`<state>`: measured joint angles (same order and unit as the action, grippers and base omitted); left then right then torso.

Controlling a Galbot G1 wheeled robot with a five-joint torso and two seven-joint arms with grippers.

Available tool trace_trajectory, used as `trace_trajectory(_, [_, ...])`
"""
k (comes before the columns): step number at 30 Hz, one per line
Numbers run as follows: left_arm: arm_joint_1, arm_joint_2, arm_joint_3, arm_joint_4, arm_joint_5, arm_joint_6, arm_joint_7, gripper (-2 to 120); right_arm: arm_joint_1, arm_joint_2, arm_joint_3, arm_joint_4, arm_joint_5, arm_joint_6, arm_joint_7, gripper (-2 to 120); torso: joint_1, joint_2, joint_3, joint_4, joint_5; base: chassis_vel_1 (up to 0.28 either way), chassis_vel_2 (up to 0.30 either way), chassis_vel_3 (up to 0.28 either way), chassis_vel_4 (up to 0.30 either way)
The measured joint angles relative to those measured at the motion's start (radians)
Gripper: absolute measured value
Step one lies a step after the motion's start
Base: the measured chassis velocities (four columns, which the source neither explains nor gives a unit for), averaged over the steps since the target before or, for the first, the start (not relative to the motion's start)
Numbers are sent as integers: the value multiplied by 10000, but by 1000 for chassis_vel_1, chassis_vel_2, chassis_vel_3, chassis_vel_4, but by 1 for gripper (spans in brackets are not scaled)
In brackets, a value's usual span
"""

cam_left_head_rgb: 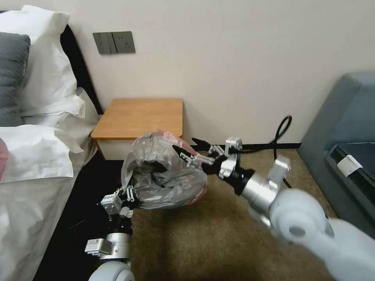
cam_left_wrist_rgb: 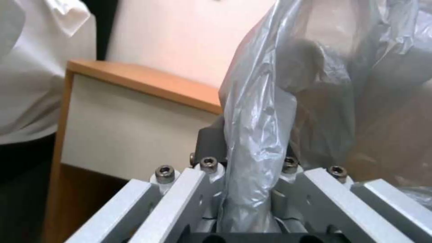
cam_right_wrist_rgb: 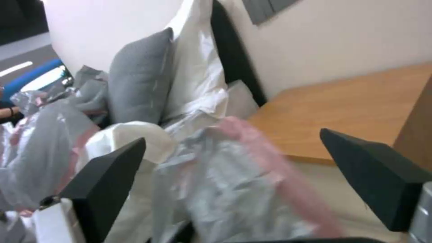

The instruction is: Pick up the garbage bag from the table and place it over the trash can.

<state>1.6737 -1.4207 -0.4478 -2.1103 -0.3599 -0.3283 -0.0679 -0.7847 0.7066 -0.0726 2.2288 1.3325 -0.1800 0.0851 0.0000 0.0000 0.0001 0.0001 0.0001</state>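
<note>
Garbage bag (cam_left_head_rgb: 164,175) hanging bunched in the air just in front of the nightstand surface (cam_left_head_rgb: 140,117), left gripper (cam_left_head_rgb: 127,193) pinching its lower left edge with closed jaws, right gripper (cam_left_head_rgb: 191,150) reaching at its right side, jaws spread wide, holding nothing.

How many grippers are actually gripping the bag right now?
1. The left gripper is shut on the garbage bag at its lower left edge, plastic pinched between its fingers. The right gripper is open at the bag's upper right side, holding nothing.
</note>
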Motion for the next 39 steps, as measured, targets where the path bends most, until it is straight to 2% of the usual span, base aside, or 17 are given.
trace_trajectory(2, [-8, 12, -7, 18, -18, -51, 55, 9, 107, -110, 53, -153, 162, -90, -234, 100, 0, 0, 0, -1, 0, 0, 0, 0, 0])
trace_trajectory(5, [-102, 94, -74, 155, -218, -312, 313, 9, 476, -871, 210, -944, 1274, -612, -2069, 100, 0, 1, 0, -1, 1, 0, 0, 0, 0])
trace_trajectory(6, [-102, 94, -74, 155, -218, -312, 313, 9, 476, -871, 210, -944, 1274, -612, -2069, 100, 0, 1, 0, -1, 1, 0, 0, 0, 0])
trace_trajectory(9, [-154, 152, -105, 211, -347, -427, 467, 9, 762, -1374, 226, -1531, 1905, -1259, -3714, 100, 0, 0, 0, -3, 0, 0, 0, 0, 0])
trace_trajectory(10, [-160, 167, -105, 211, -397, -438, 524, 9, 892, -1468, 182, -1773, 1938, -1456, -4222, 100, 0, 0, 0, -3, 0, 0, 0, 0, 0])
trace_trajectory(11, [-160, 167, -105, 211, -397, -438, 524, 9, 892, -1468, 182, -1773, 1938, -1456, -4222, 100, 0, 0, 0, -3, 0, 0, 0, 0, 0])
trace_trajectory(14, [-166, 193, -85, 205, -477, -480, 663, 9, 1142, -1463, 69, -2221, 1882, -1713, -5085, 100, 0, 0, 0, -1, 0, 0, 0, 0, 0])
trace_trajectory(23, [-114, 286, -111, 56, -651, -543, 993, 9, 1449, -1273, -186, -2716, 1712, -2345, -6135, 100, 0, 0, 0, -1, 0, 0, 0, 0, 0])
trace_trajectory(29, [-52, 269, -103, 28, -639, -593, 1116, 9, 1545, -1204, -248, -2749, 1679, -2399, -6101, 99, 0, 0, 0, 0, 0, 0, 0, 0, 0])
trace_trajectory(32, [-49, 249, -95, 27, -614, -608, 1154, 9, 1580, -1150, -277, -2729, 1680, -2401, -6044, 88, 0, 0, 0, -1, -1, 0, 0, 0, 0])
trace_trajectory(34, [-49, 244, -91, 26, -605, -608, 1157, 9, 1580, -1138, -285, -2715, 1682, -2401, -6038, 85, 0, 0, 0, -1, 0, 0, 0, 0, 0])
trace_trajectory(36, [-45, 226, -87, 25, -582, -609, 1164, 9, 1571, -1097, -306, -2685, 1680, -2401, -6033, 73, 0, 0, 0, -1, -1, 0, 0, 0, 0])
trace_trajectory(37, [-45, 226, -87, 25, -582, -609, 1164, 9, 1571, -1097, -306, -2685, 1680, -2401, -6033, 73, 0, 0, 0, -1, -1, 0, 0, 0, 0])
trace_trajectory(39, [-43, 216, -87, 16, -572, -608, 1165, 9, 1556, -1054, -309, -2669, 1678, -2399, -6018, 65, 0, 0, 0, 0, -1, 0, 0, 0, 0])
